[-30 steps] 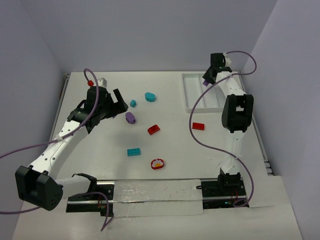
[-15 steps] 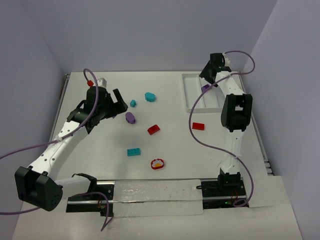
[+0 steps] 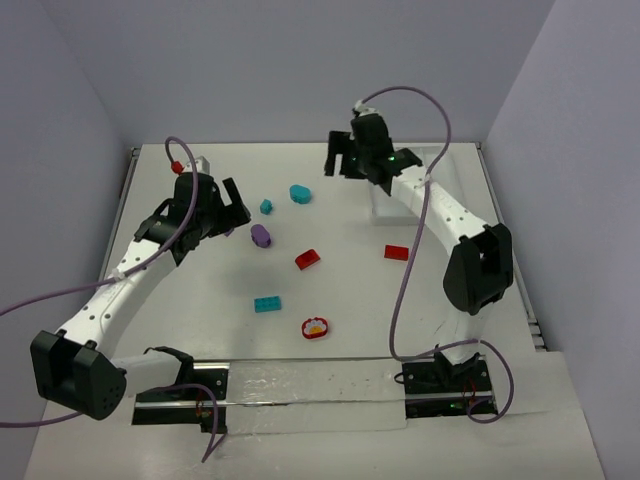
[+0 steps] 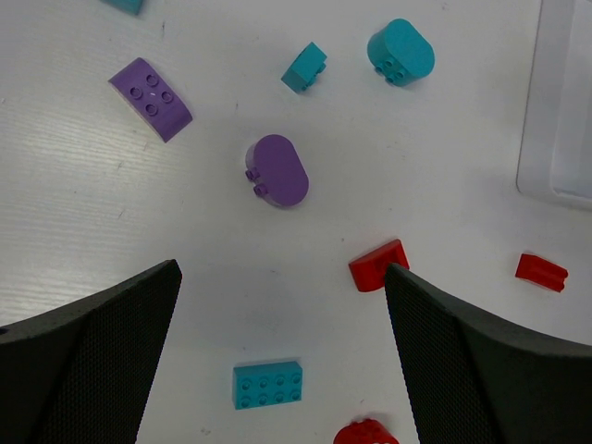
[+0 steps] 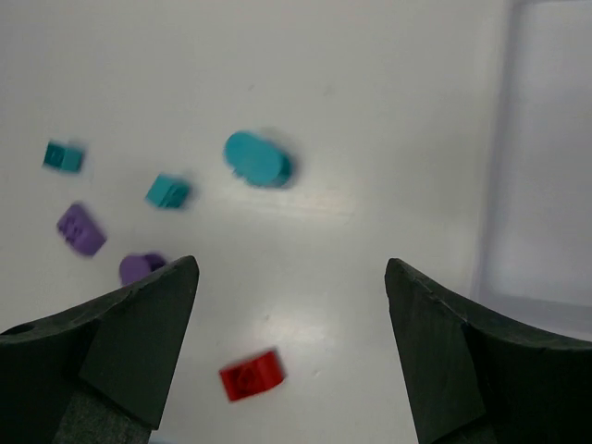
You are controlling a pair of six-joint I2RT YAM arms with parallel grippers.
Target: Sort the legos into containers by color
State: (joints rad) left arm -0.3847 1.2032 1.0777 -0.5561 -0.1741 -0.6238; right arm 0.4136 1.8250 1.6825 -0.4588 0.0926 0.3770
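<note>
Loose legos lie on the white table: a teal round piece point(image 3: 300, 193), a small teal piece point(image 3: 266, 207), a purple oval point(image 3: 261, 235), a red wedge point(image 3: 307, 259), a flat red piece point(image 3: 396, 252), a teal brick point(image 3: 267, 304) and a red round piece with a white-yellow top point(image 3: 315, 327). My left gripper point(image 3: 225, 205) hangs open over the left side; its view shows the purple oval point(image 4: 278, 170), a purple brick point(image 4: 151, 86) and the teal brick point(image 4: 267, 384). My right gripper point(image 3: 345, 160) is open and empty at the back middle, above the teal round piece point(image 5: 259, 159). My right arm covers most of the containers' tray point(image 3: 379, 207).
The tray's white wall shows at the right edge of the left wrist view point(image 4: 555, 111) and of the right wrist view point(image 5: 546, 185). Purple cables loop over both arms. A wall closes the table's far side.
My right gripper opened and let a purple piece go into the tray, then swung left from over the tray to the back middle. The left arm barely moved.
</note>
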